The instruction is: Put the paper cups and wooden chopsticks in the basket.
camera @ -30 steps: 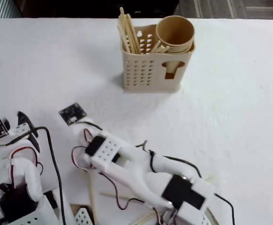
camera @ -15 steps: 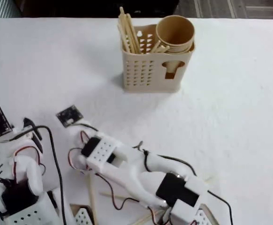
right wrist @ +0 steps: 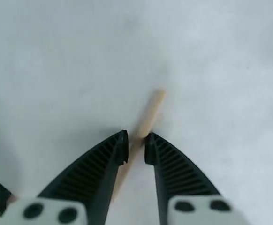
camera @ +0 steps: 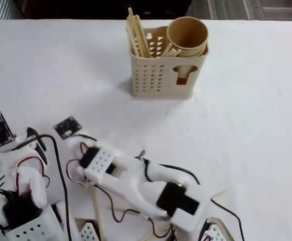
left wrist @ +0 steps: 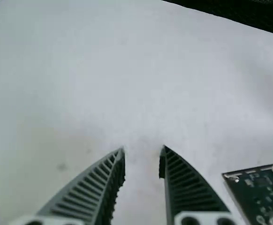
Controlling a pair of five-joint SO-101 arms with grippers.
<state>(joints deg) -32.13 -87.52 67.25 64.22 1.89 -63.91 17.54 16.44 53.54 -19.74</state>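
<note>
A beige slotted basket (camera: 161, 75) stands at the far middle of the table, holding several wooden chopsticks (camera: 137, 35) upright and a brown paper cup (camera: 187, 34). One loose chopstick (camera: 97, 211) lies near the front edge, partly under the right arm (camera: 136, 181). In the right wrist view my right gripper (right wrist: 135, 143) is low on the table with that chopstick (right wrist: 150, 112) running between its fingers. The gap is narrow and the stick touches both fingers. My left gripper (left wrist: 142, 157) sits slightly open over bare white table, with nothing between its fingers.
The left arm (camera: 20, 201) sits at the front left, with cables trailing over the table. The right arm's small camera board (camera: 67, 127) is close beside it, also seen from the left wrist as a circuit board (left wrist: 258, 190). More stick ends (camera: 156, 233) poke out at the front edge.
The right arm has swung left and toward the front edge, its camera board sliding left. The left arm shifted slightly. The loose chopstick has stayed in place.
</note>
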